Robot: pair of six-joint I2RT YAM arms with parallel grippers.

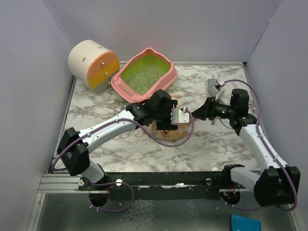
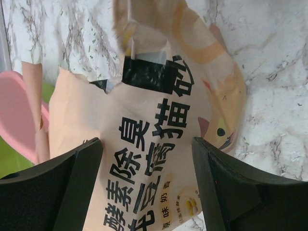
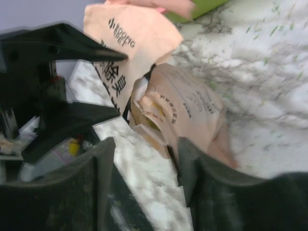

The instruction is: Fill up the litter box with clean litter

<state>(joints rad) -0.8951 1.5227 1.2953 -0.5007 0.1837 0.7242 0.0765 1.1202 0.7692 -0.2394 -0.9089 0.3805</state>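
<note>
Litter box (image 1: 126,89), upper centre-left of top view: clean litter (image 1: 144,74) covers its green floor, so the fill is judged largely done. Centre: left gripper (image 2: 147,144) stands wide above the tan bag (image 2: 211,86), not gripping. Right: right gripper (image 3: 147,149) is partly parted, empty. Left: top-up, if any.

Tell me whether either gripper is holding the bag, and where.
Nothing is held. The left gripper is open astride the bag lying on the table; the right gripper is open short of it.
</note>
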